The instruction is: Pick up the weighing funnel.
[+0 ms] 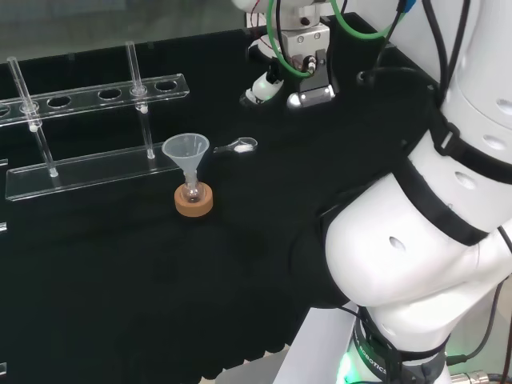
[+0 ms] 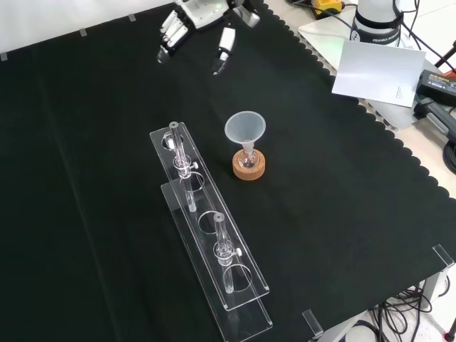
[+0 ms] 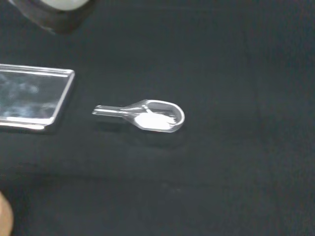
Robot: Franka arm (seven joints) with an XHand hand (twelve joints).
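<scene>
a: hand state?
b: hand [image 2: 205, 11] hangs above the tabletop [image 2: 107, 142] at the top of the front view. fingers [image 2: 223, 48] relaxed and spread, nothing in them.
a: weighing funnel?
b: weighing funnel [image 3: 147, 116] lies flat on the black cloth, white powder in its scoop. in head view it's just right of the funnel [image 1: 186, 149], stem end toward it, well apart from the hand.
a: rest?
b: 1 funnel with its stem in a small flask on a cork ring [image 1: 194, 202]. clear rack [image 2: 206, 239] beside it, 2 thin tubes upright.
</scene>
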